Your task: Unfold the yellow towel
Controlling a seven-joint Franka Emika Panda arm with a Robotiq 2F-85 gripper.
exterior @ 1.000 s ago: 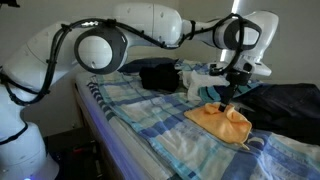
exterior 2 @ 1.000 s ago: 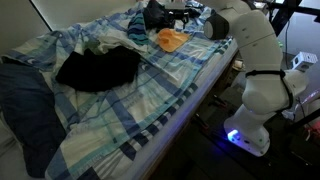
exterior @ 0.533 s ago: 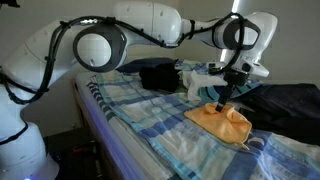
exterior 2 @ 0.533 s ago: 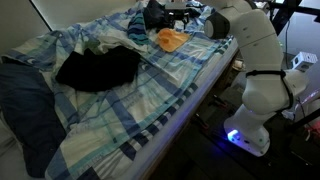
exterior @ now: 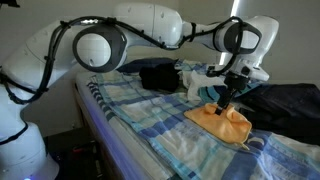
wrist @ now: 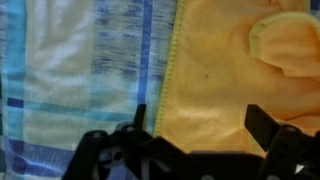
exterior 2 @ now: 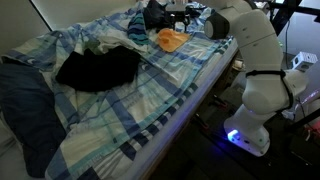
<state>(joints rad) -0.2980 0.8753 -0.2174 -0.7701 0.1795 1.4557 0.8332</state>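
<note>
Over the yellow towel [exterior: 222, 119], fingers [wrist: 260, 125] (wide apart).

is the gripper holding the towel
No, the gripper has its jaws wide open over the towel, with nothing clamped between them.

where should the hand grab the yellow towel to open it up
Probably the folded-over flap of the yellow towel, pinched from straight above by the open hand: the rest lies partly rumpled on the bedsheet, and that curled hem looks like a loose layer.
</note>
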